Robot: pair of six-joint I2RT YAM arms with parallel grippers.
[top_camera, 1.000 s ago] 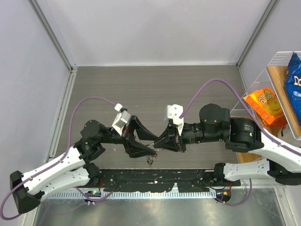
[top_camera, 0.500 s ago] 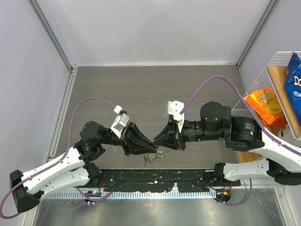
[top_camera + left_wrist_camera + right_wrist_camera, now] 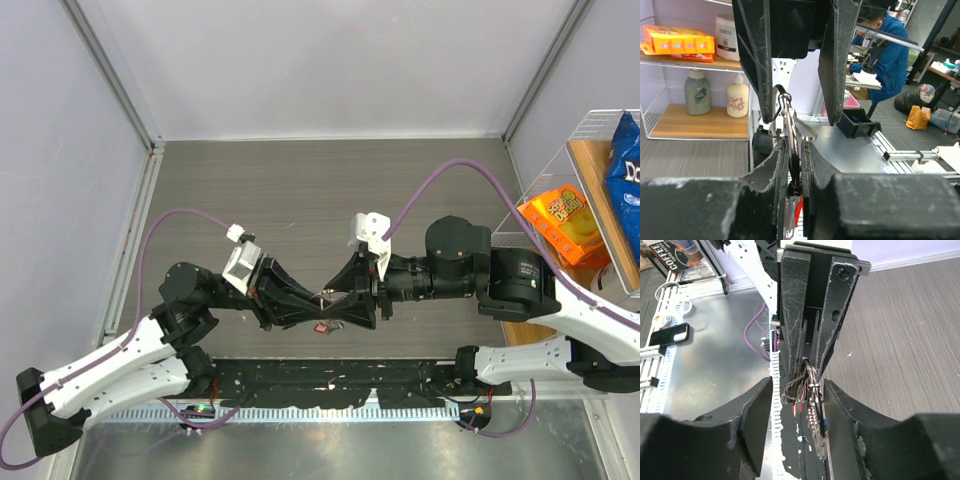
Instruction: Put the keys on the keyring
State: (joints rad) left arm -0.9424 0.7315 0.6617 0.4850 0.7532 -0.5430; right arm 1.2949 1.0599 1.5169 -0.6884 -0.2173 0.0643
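**Grippers meet tip to tip above the counter point(image 3: 300, 190)**
The left gripper point(image 3: 794, 150) is clenched on the keyring point(image 3: 785, 117), whose wire loop stands just beyond its tips. The right gripper point(image 3: 797, 385) is released, its fingers spread either side of the keys point(image 3: 814, 422) dangling between them.

A robotics lab: worker in blue point(image 3: 888, 47), aluminium framing point(image 3: 912, 154), stocked wire shelf point(image 3: 690, 125).

White capitals "COFFEE" stand on a dark flat package point(image 3: 671, 253) at eleven o'clock in the right wrist view. A blue crinkled foil bag point(image 3: 625, 160), at three o'clock overhead, shows "DO".
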